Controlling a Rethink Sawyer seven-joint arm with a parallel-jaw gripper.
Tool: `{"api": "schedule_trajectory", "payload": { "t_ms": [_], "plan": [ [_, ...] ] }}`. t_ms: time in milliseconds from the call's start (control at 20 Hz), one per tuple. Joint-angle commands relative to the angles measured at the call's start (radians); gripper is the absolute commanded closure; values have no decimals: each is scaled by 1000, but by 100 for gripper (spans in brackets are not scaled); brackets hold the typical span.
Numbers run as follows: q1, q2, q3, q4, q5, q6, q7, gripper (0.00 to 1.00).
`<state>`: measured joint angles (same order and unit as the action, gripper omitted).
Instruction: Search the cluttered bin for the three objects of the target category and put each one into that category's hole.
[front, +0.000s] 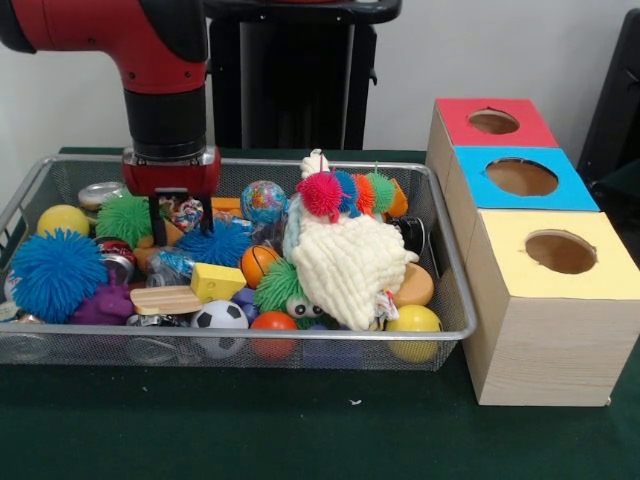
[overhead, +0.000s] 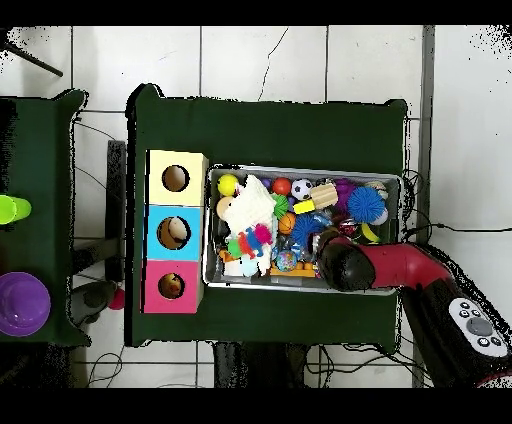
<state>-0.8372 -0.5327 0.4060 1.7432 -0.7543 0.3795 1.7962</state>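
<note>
Front view: tool (front: 170, 222) hangs low in the bin (front: 452, 300) over the clutter — probing for targets — grip state open.

Table (front: 300, 440): we record a dark green cloth top.
Side table (overhead: 40, 180): at 9 o'clock overhead, dark green.
Purple cup (overhead: 22, 303): on it, at 7 o'clock.
Green cup (overhead: 10, 209): just above.
Floor (overhead: 260, 60): pale tiles.
</note>
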Motion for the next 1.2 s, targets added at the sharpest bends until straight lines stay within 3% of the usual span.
{"api": "schedule_trajectory", "payload": {
  "t_ms": [50,350,600,800,1050,1200],
  "plan": [
    [30,28,0,-127,-90,113,-172,0],
    [47,22,15,-149,-176,106,-251,0],
    [65,8,18,-168,-226,69,-210,0],
    [63,13,25,-170,-203,107,-192,0],
    [43,21,27,-152,-100,204,-146,0],
    [38,16,29,-148,-81,246,-165,0]
  ]
}}
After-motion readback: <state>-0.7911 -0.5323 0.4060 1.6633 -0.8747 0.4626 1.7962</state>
